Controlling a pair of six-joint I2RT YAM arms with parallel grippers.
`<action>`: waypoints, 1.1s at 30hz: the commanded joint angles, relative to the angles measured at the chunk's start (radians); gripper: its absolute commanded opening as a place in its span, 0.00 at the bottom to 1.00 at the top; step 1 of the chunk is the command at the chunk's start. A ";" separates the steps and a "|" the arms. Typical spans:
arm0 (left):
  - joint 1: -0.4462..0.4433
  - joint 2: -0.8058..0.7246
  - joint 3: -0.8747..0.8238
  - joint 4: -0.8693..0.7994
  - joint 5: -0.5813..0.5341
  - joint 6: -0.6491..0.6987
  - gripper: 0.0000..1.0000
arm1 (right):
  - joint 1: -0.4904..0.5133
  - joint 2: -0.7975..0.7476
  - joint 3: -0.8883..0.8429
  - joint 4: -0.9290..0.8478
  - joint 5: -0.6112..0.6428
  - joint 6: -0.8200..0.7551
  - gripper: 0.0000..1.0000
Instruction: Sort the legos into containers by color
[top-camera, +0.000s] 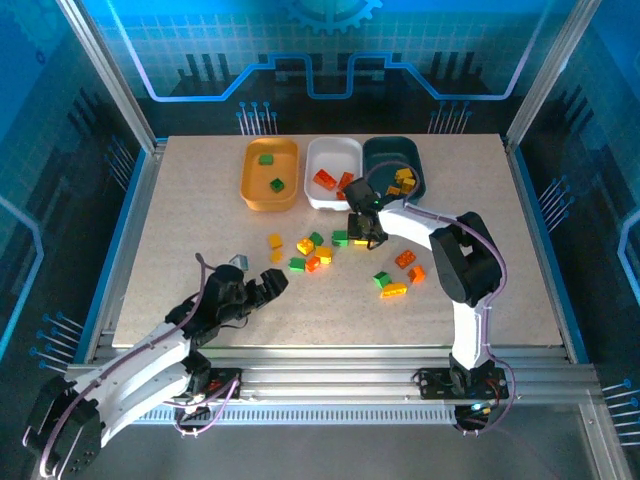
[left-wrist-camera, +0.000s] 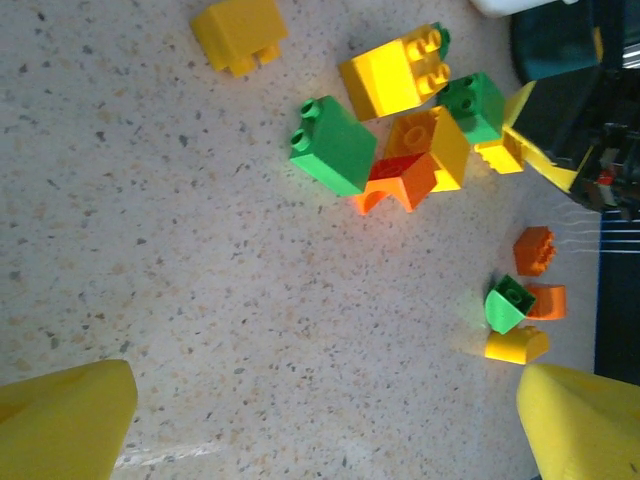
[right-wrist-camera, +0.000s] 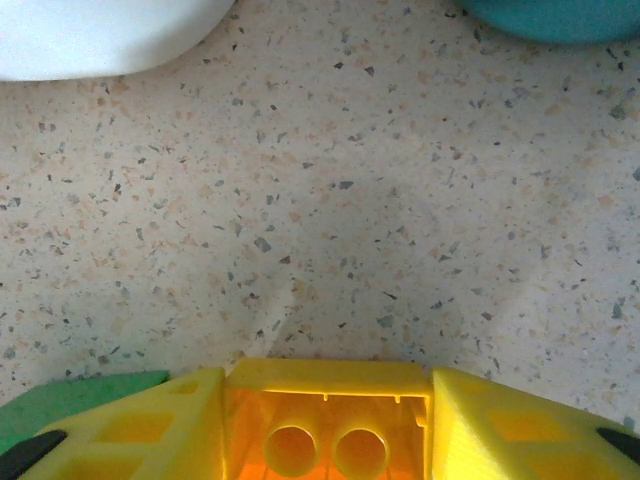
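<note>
Three trays stand in a row at the far edge of the worktop (top-camera: 200, 230), about mid-width: the orange-yellow tray (top-camera: 255, 175), the white tray (top-camera: 333, 155), and the teal tray (top-camera: 385, 155). We count two green bricks (top-camera: 266, 158) in the orange-yellow tray, a few red-orange bricks (top-camera: 325, 180) in the white one, and a small heap of yellow bricks (top-camera: 403, 180) in the teal one. About a dozen loose bricks (top-camera: 310, 250) of mixed colour lie mid-worktop, with a smaller group (top-camera: 395, 275) nearer the right edge. The right gripper (top-camera: 365, 232) is low over the worktop, just in front of the white and teal trays. Its wrist view shows its fingers against both sides of a yellow brick (right-wrist-camera: 328, 380), hollow underside toward the camera, so we read that as a grip. The left gripper (top-camera: 265, 288) hangs wide and empty toward the near edge, left of centre. We judge the sorting well under half done. The teal tray looks like the gripped brick's place.
</note>
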 joint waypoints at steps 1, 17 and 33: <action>-0.007 0.026 0.047 -0.043 -0.020 0.037 0.99 | -0.011 0.006 -0.014 -0.041 -0.003 -0.016 0.53; -0.007 0.073 0.097 -0.049 -0.004 0.058 0.99 | -0.018 0.054 0.046 -0.081 -0.040 -0.064 0.65; -0.006 0.172 0.155 -0.042 -0.006 0.098 0.99 | -0.026 -0.083 -0.004 -0.057 -0.008 -0.075 0.45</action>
